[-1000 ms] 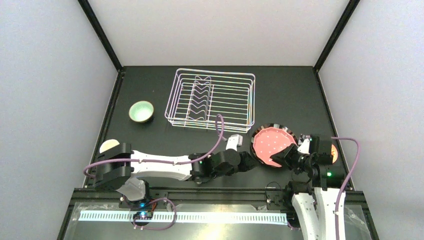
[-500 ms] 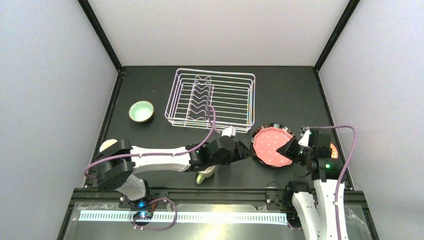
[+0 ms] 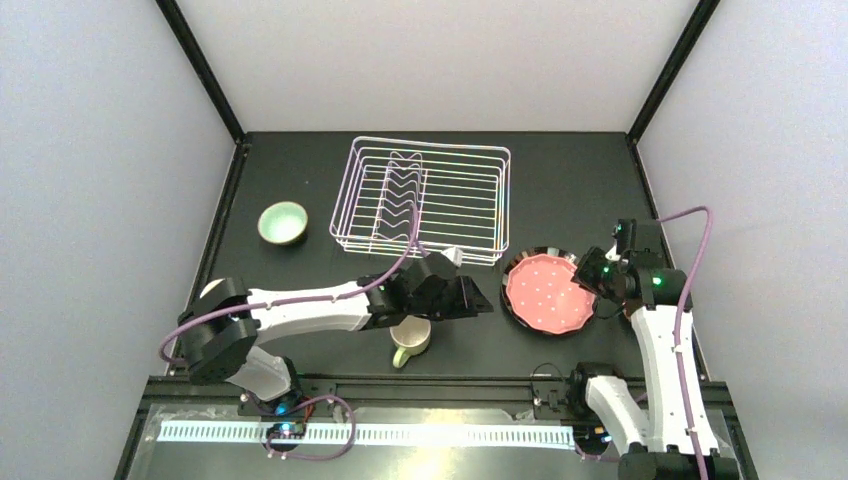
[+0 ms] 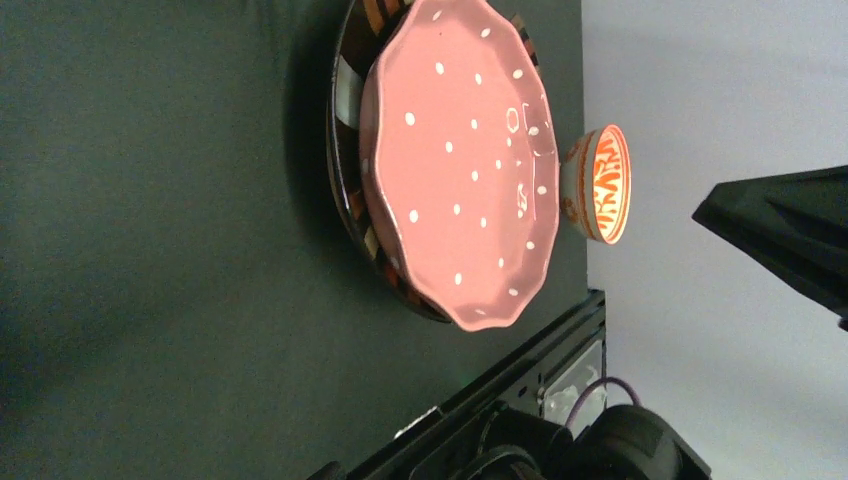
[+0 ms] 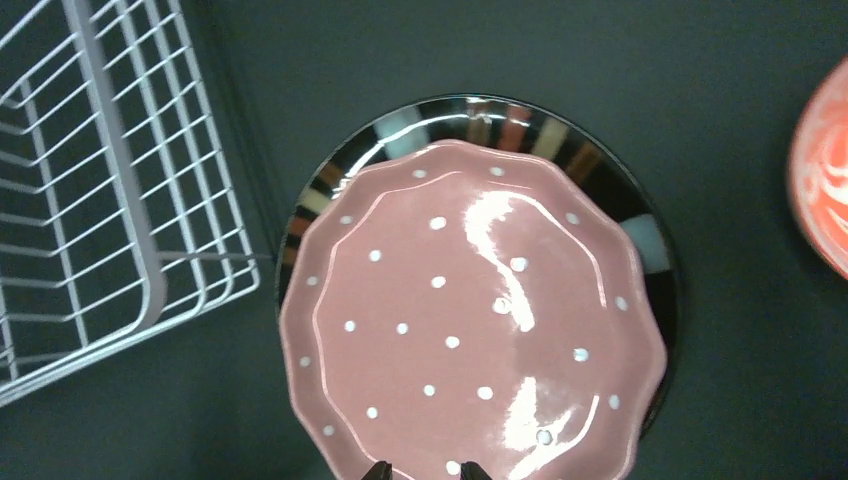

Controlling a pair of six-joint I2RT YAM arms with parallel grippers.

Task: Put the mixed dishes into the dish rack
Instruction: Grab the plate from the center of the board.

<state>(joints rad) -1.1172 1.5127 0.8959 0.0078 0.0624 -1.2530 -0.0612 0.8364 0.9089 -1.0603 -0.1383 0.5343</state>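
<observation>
Now my right fingers (image 3: 590,276), slightly apart, hover at the pink dotted plate's (image 3: 545,293) right rim; left fingers (image 3: 476,301) gape empty beside its left.

Dish rack (image 3: 425,200) stands far-centre on the table (image 3: 580,180), bowl (image 3: 282,222) left of it, stacked plates (image 3: 545,292) right-front, mug (image 3: 410,338) centre-front.

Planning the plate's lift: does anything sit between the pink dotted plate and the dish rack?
Nothing lies directly between pink dotted plate and dish rack; the open left gripper sits close beside that path.
</observation>
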